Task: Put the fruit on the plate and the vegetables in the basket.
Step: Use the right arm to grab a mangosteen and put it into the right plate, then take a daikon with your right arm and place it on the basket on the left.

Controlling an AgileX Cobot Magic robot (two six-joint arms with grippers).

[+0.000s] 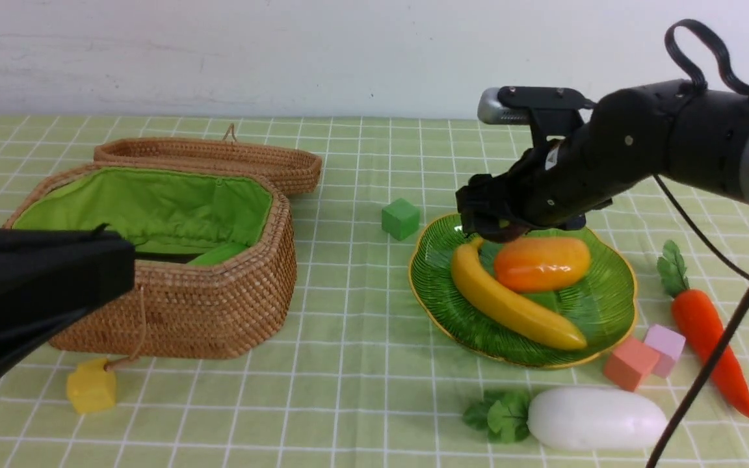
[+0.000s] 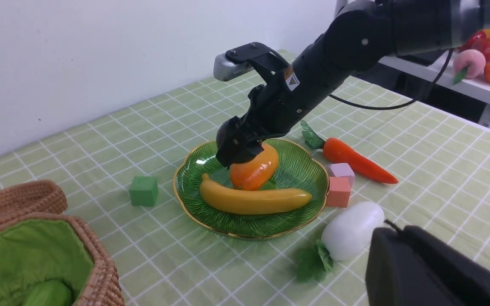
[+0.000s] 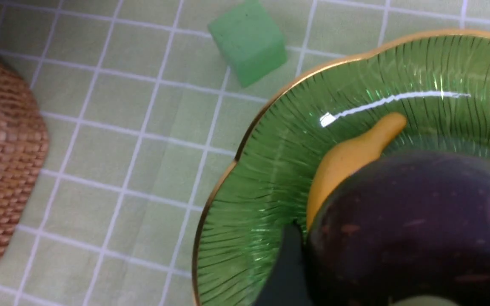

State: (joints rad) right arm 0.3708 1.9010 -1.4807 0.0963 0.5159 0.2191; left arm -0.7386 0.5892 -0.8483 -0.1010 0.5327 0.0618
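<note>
My right gripper [image 1: 495, 227] hangs low over the back left part of the green plate [image 1: 602, 305], shut on the dark purple mangosteen [image 3: 411, 229]. One dark finger [image 3: 285, 272] presses against the fruit's side. On the plate lie the yellow banana [image 1: 511, 305] and the orange mango [image 1: 541, 263]. The carrot [image 1: 706, 331] and the white radish [image 1: 595, 419] rest on the cloth right of and in front of the plate. The open wicker basket [image 1: 218, 305] holds a pale green gourd [image 1: 218, 253]. My left gripper [image 2: 394, 231] is shut and empty, raised at the near left.
The basket's lid [image 1: 218, 159] lies folded back behind it. Foam cubes sit about: green [image 1: 400, 218] at the plate's back left, yellow [image 1: 91, 387] before the basket, orange-pink [image 1: 630, 363] and lilac [image 1: 666, 348] at the plate's right front. The right arm's cable [image 1: 719, 351] crosses near the carrot.
</note>
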